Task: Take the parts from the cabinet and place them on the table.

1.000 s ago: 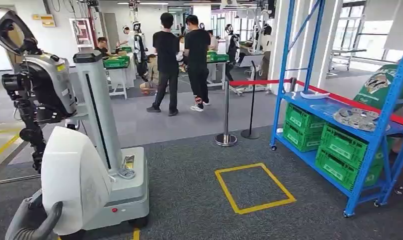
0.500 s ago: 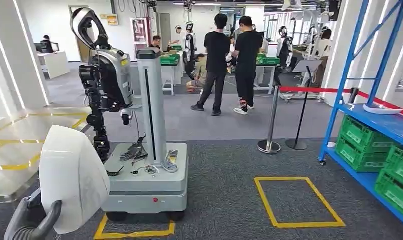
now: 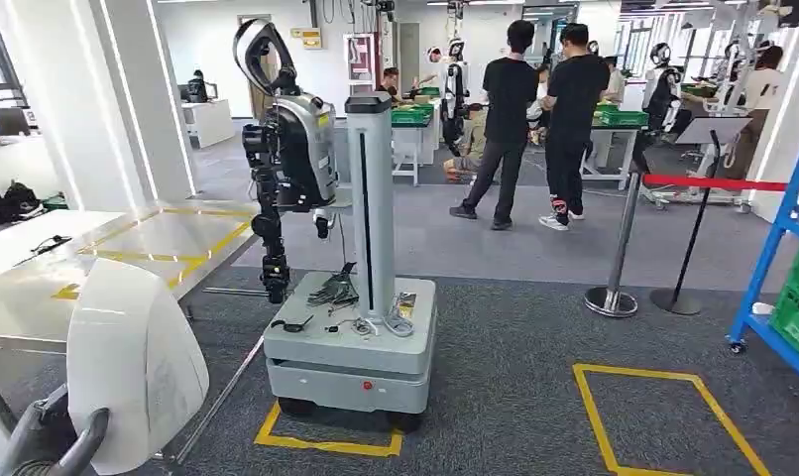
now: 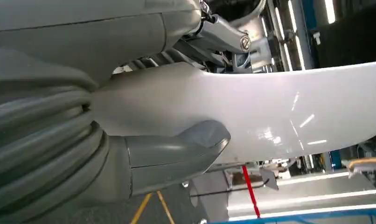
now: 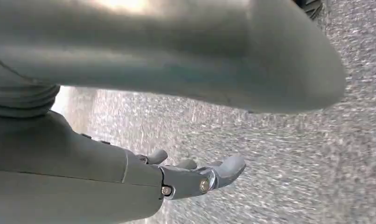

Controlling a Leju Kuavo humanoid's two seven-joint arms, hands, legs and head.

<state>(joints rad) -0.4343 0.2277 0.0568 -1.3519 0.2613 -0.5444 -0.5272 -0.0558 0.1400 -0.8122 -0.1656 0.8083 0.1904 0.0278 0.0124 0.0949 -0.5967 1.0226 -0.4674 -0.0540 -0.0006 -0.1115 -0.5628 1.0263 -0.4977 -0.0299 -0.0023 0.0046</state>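
Left hand point(image 3: 54, 441), nearest at lower left, grips a white curved panel point(image 3: 133, 362); thumb point(image 4: 177, 151) pressed against its glossy face. Right hand point(image 5: 195, 175) hangs over grey carpet point(image 5: 316, 154), fingers apart, holding nothing. Steel surface point(image 3: 39, 288) lies left. Beyond stands a wheeled robot base point(image 3: 351, 342); people point(image 3: 505, 119) farther back.

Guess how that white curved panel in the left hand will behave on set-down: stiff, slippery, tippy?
The white panel likely stays stiff: it holds its curve. Its glossy surface, reflections visible, suggests it could slip in the left hand. Its curved shape may rock once on the table.
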